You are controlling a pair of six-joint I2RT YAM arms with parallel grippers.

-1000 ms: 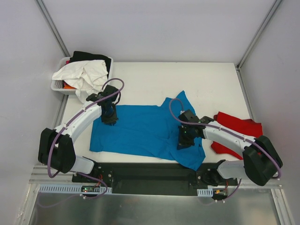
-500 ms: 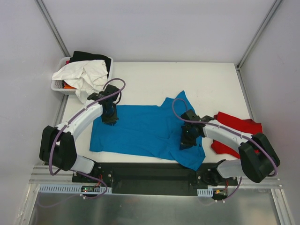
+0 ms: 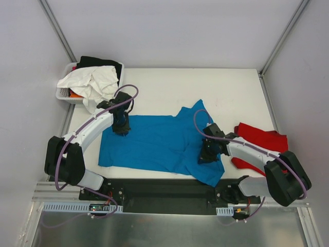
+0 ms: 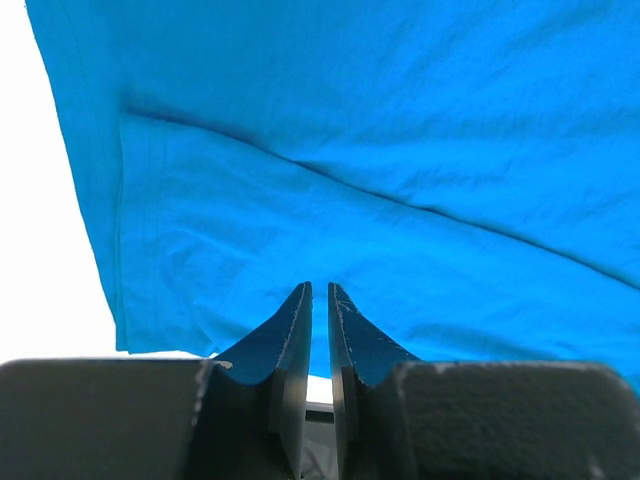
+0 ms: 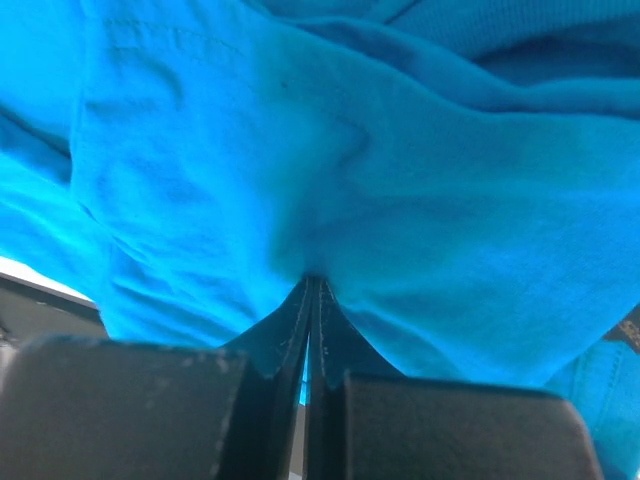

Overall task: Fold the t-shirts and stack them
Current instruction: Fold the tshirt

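One pinch is made on the blue shirt (image 3: 159, 141), spread on the table (image 3: 205, 87) near the red shirt (image 3: 259, 141): the left hand (image 3: 121, 126) closed narrowly and empty above its left part, the right hand (image 3: 208, 154) shut tight on puckered cloth at its right end; such light, limp cloth is judged best gripped at hems.

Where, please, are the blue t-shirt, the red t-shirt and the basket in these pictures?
blue t-shirt (image 3: 154, 141): top view, flat body.
red t-shirt (image 3: 259, 136): top view, far part.
basket (image 3: 62, 94): top view, front wall.
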